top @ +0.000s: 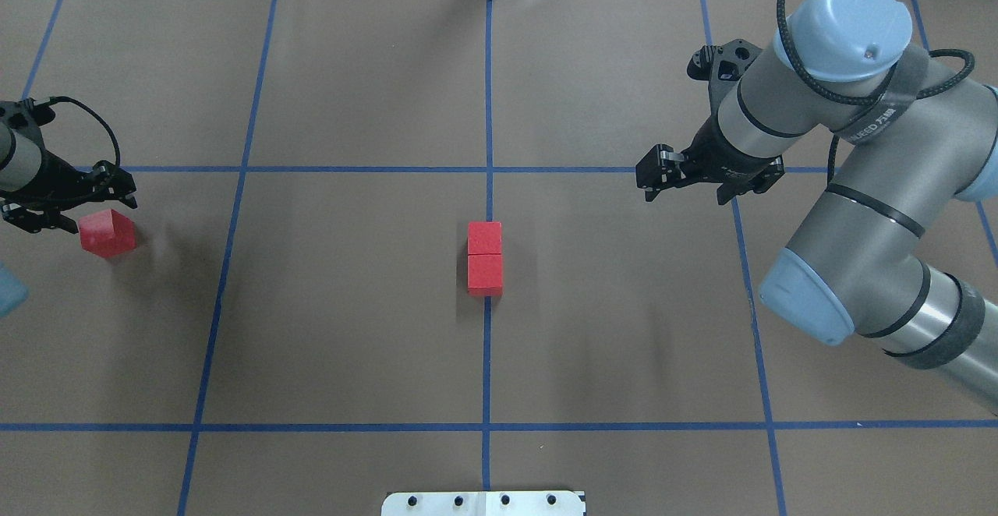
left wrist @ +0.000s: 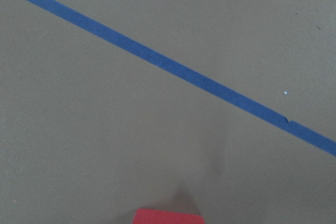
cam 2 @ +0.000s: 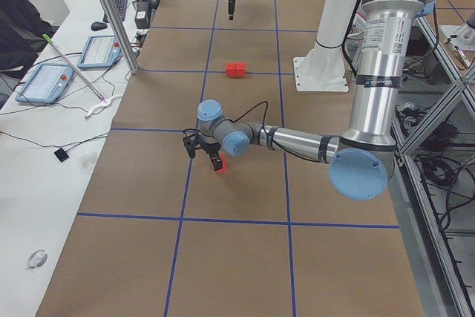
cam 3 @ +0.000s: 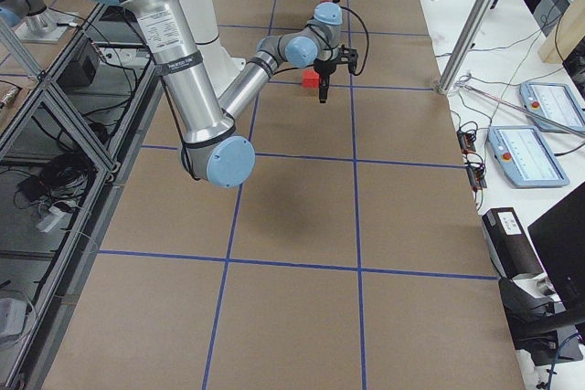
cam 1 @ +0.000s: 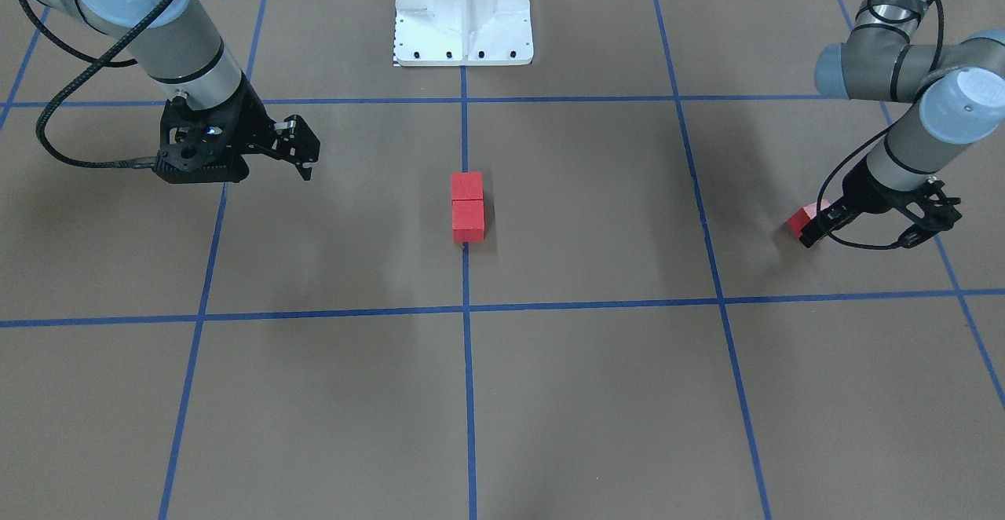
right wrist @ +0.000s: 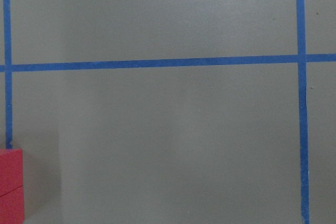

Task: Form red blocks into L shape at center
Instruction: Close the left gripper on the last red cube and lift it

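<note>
Two red blocks [top: 485,238] [top: 485,274] lie touching in a short line on the middle blue tape line at the center [cam 1: 550,206]; they also show in the front view [cam 1: 467,186] [cam 1: 468,221] and at the right wrist view's lower left edge [right wrist: 10,184]. My left gripper [top: 92,218] is open over the third red block [top: 109,235], turned at an angle, far to the left, just above the floor [cam 1: 801,220] [left wrist: 168,216]. My right gripper [top: 649,189] is open and empty, hovering right of the center blocks [cam 1: 305,170].
The white robot base [cam 1: 463,25] stands at the table's near edge, in front of the center. A desk with tablets [cam 2: 44,83] and a metal post [cam 2: 111,12] stand beyond the far edge. Blue tape lines mark the brown floor into squares.
</note>
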Controlling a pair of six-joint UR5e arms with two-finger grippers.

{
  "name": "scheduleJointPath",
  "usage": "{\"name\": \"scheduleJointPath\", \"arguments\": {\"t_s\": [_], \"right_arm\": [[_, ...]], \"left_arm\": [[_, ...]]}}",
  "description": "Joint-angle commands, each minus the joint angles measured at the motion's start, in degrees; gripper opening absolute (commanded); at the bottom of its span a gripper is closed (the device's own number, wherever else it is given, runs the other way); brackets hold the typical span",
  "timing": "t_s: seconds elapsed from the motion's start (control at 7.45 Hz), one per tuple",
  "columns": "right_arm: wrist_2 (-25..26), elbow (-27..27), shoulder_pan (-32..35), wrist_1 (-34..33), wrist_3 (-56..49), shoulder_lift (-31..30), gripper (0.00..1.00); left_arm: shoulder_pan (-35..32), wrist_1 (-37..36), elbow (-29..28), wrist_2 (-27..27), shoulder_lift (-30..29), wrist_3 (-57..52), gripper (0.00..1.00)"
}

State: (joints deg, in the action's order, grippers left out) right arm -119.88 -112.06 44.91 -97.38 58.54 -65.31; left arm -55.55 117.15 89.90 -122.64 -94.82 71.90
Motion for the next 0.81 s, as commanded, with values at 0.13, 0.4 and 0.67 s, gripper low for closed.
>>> {"name": "scheduleJointPath", "arguments": {"t_s": [0.13, 0.4, 0.67], "right_arm": [[0.0, -0.18, 0.09, 0.0, 0.0, 0.0, 1.0], [-0.18, -0.97, 0.09, -0.09, 0.09, -0.08, 1.0], [-0.18, -0.97, 0.09, -0.09, 0.09, 0.0, 1.0]], "left_arm": [[0.8, 0.1, -0.25, -0.14, 0.16, -0.09, 0.91], [0.8, 0.1, -0.42, -0.14, 0.25, -0.36, 0.9], [0.71, 0.1, -0.51, -0.14, 0.34, -0.62, 0.85]]}}
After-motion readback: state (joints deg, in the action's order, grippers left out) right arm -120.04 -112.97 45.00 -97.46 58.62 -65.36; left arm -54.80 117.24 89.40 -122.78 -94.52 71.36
